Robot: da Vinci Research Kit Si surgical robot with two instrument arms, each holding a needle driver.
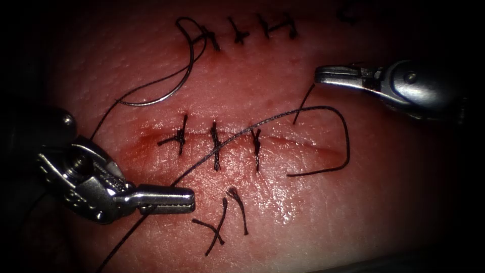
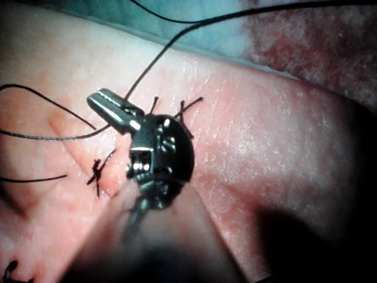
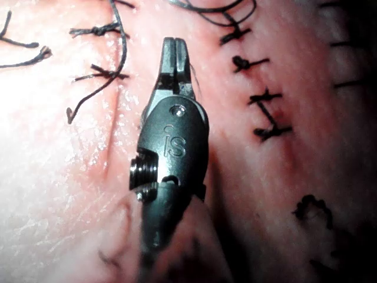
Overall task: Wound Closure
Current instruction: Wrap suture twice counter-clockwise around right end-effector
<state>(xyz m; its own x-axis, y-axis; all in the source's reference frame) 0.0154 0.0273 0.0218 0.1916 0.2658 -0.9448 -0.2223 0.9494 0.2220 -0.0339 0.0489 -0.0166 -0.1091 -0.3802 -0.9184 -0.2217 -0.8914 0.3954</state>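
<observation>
L tool (image 1: 172, 198) pinching braided thread (image 1: 303, 112), curved needle (image 1: 166, 91) prob loose

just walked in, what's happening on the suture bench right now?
Three stitches already cross the cut in the tissue. The left tool is shut on the thread below the cut; the thread arcs over the third stitch and loops to the right. The right tool sits above the cut's right end, jaws closed, holding nothing. The needle lies free on the tissue upper left, not in it.
</observation>
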